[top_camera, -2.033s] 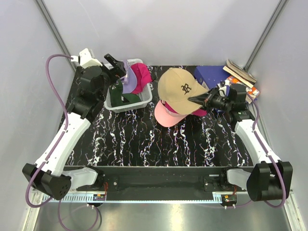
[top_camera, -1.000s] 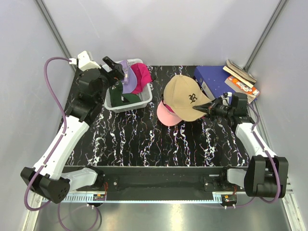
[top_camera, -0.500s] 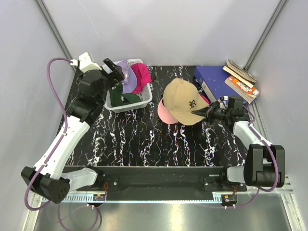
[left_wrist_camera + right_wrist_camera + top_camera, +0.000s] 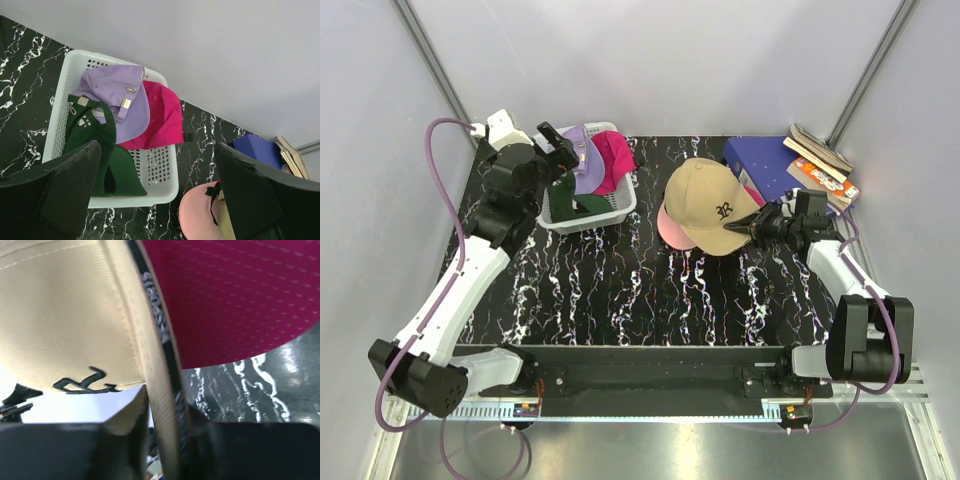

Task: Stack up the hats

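Right hand (image 4: pixel 748 227), near-closed, seemingly pinches tan cap (image 4: pixel 700 197).

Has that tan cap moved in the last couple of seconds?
Yes. The tan cap has shifted right, away from the white basket, still partly covering the pink cap.

A lab test cell: plain grey walls (image 4: pixel 650 60) enclose a black marbled table (image 4: pixel 620 290).
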### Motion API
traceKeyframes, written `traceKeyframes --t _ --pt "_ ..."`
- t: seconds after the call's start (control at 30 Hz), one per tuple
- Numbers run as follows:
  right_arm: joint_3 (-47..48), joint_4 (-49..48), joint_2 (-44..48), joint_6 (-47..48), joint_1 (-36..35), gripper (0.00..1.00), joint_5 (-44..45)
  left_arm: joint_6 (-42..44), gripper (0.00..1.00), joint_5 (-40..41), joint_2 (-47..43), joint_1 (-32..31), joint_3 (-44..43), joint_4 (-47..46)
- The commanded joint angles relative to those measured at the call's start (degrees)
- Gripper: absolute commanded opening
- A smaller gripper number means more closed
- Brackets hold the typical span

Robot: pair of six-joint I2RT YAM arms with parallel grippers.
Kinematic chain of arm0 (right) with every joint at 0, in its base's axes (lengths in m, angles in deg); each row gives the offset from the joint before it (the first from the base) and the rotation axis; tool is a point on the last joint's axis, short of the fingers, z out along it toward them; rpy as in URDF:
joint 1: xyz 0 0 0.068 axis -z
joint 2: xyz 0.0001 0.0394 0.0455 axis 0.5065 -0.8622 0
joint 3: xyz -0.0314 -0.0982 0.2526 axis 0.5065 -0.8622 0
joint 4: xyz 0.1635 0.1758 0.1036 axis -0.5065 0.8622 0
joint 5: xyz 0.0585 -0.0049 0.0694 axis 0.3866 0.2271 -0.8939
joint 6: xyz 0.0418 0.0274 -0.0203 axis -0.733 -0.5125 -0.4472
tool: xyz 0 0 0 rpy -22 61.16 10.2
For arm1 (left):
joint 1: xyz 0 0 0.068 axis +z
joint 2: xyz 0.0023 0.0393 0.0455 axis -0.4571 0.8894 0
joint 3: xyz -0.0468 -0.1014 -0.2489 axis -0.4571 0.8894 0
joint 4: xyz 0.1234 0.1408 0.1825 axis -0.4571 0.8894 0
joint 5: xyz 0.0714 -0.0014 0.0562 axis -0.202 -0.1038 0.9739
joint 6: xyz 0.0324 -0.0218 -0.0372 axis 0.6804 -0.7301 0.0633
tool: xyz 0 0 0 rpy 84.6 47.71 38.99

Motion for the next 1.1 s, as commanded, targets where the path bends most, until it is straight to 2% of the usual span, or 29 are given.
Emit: traceKeyframes --t 0.0,0.03,0.13,0.23,0.27,0.43,0.6,0.73,0.97,1.0,1.03,1.07 --pt "2.3 6.8 1.9 5.4 0.9 0.32 11.7 0.8 0.99 0.0 1.3 0.3 -0.5 -0.6" --pt "3.2 6.8 2.3 5.6 0.9 0.48 11.5 1.1 0.99 0.0 1.6 0.4 -0.6 -0.6" --pt "5.3 6.8 3.9 6.1 0.9 0.7 10.2 2.2 0.99 -0.3 2.3 0.7 -1.3 -0.6" --pt "6.7 7.7 6.3 6.1 0.9 0.77 9.8 3.8 0.99 -0.4 3.4 1.3 -1.3 -0.4" --pt "7.1 8.5 7.0 6.5 0.9 0.83 10.0 4.2 0.99 0.1 3.8 2.0 -1.3 0.6" --pt "9.7 17.9 11.1 9.8 0.9 0.87 14.2 6.4 0.99 -0.2 8.1 5.5 -1.6 5.6" --pt "10.5 27.3 14.0 15.4 0.9 0.88 24.9 9.0 0.99 -4.2 16.8 7.5 -5.4 11.0" --pt "10.8 28.3 16.2 16.1 1.0 0.9 29.2 9.6 0.99 -8.7 22.0 7.7 -6.3 13.5" --pt "11.5 30.8 19.3 17.1 1.0 0.9 35.9 10.2 0.99 -11.0 27.8 7.8 -6.5 12.4" --pt "12.2 31.4 19.9 17.2 1.0 0.9 37.1 10.8 0.97 -11.4 28.6 7.8 -6.8 12.4" --pt "12.8 31.8 20.7 17.2 1.0 0.91 38.7 11.0 0.91 -12.3 29.6 7.9 -7.0 12.4" --pt "13.7 32.0 22.5 17.2 1.0 0.9 42.2 11.1 0.8 -12.9 30.0 8.0 -7.1 12.4"
